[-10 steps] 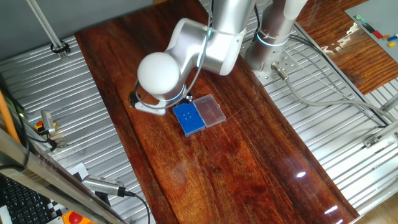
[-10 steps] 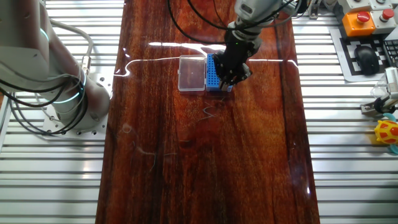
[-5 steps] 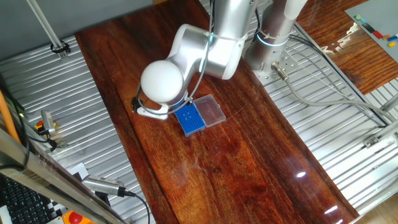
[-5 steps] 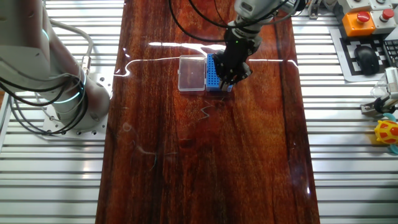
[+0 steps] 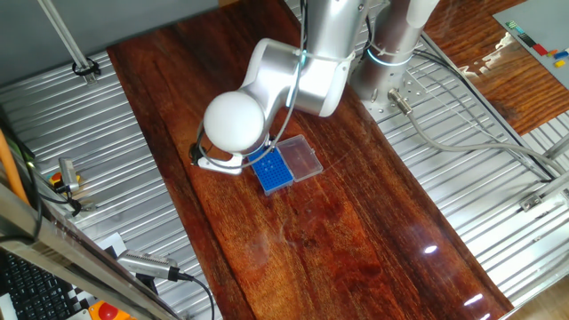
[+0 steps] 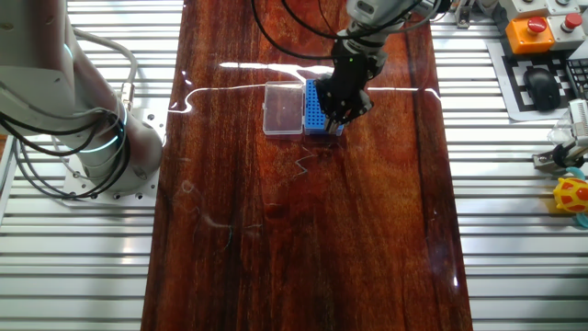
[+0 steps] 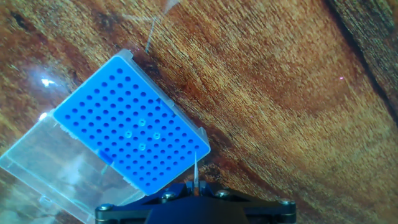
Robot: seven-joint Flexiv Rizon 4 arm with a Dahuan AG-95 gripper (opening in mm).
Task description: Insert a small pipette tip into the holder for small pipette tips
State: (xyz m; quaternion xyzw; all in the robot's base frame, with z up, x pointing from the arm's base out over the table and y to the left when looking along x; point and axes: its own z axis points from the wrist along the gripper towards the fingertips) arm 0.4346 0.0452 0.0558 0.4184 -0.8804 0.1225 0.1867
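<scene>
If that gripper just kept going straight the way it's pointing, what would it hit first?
Probably the blue holder: the thin tip in the gripper points at its near corner, though depth is unclear and it might meet the wooden table beside it.

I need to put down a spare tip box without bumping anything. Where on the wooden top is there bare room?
The long stretch of wooden table below the holder for small pipette tips is bare, down to its near edge. It is crowded around the holder, where the clear lid adjoins it and the gripper hangs over its corner.
</scene>
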